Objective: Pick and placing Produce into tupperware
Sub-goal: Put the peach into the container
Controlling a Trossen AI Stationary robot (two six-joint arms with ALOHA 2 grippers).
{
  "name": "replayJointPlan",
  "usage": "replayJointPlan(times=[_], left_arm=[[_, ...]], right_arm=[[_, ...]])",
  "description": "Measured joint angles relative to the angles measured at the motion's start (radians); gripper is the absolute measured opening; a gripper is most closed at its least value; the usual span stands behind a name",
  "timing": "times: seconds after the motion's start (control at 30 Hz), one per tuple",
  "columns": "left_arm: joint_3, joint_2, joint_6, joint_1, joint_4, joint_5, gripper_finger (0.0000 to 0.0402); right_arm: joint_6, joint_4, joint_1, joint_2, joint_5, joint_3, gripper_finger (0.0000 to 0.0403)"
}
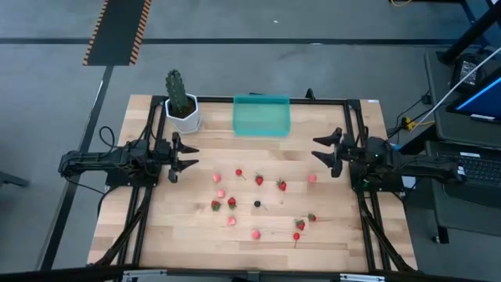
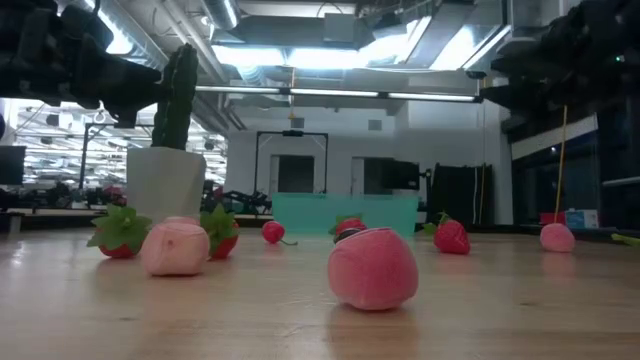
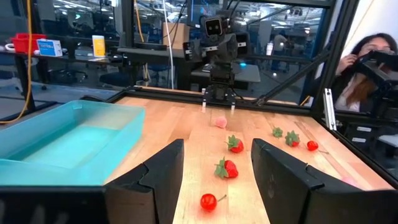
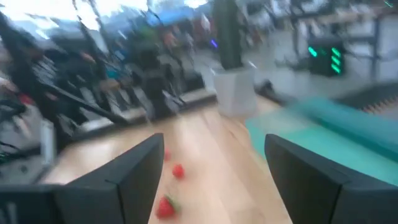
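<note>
Left claw [image 1: 190, 157] at the bench's [image 1: 156, 235] left edge, beside the white pot with the cactus [image 1: 179, 98], jaws parted with nothing between them. Inward of it, toward the bench's middle, the produce [image 1: 258, 179]: a loose scatter of red and pink pieces plus one small dark berry [image 1: 257, 204]. Nearest pieces for this claw: the pink one [image 1: 217, 178] and the small red one [image 1: 239, 172], straight ahead across the bench, near but not touching (each piece too small and round to show a useful long axis). Tupperware [image 1: 261, 115] at the far edge, centred, between the two arms and about equally reachable from either; apparently empty so far, task barely begun.

Right claw [image 1: 316, 151] at the right edge, jaws spread wide and holding nothing. Closest to it: the lone pink piece [image 1: 312, 178], just beside the fingertips and slightly nearer the front edge. Likely the right arm's pick, needing only a short reach and descent.
</note>
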Motion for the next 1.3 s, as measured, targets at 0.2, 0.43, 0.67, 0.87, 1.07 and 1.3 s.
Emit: replayJointPlan(times=[0.2, 0.43, 0.67, 0.87, 1.07, 1.3], left_arm=[[0.0, 0.0, -0.003, 0.0, 0.0, -0.002, 0.0181], [0.0, 0.0, -0.002, 0.0, 0.0, -0.002, 0.0181], [0.0, 0.0, -0.017, 0.0, 0.0, -0.002, 0.0181], [0.0, 0.0, -0.054, 0.0, 0.008, -0.022, 0.0181], [0.0, 0.0, -0.051, 0.0, 0.008, -0.022, 0.0181], [0.0, 0.0, -0.054, 0.0, 0.008, -0.022, 0.0181]], right_arm=[[0.102, -0.325, 0.005, 0.104, 0.002, 0.197, 0.0279], [0.315, -0.617, 0.008, 0.264, 0.003, 0.369, 0.0279], [0.473, -0.817, 0.008, 0.471, 0.015, 0.453, 0.0278], [0.636, -0.951, 0.008, 0.618, 0.012, 0.501, 0.0278], [0.712, -0.958, 0.008, 0.745, 0.014, 0.507, 0.0278], [0.713, -0.929, 0.048, 0.869, 0.014, 0.507, 0.0278]])
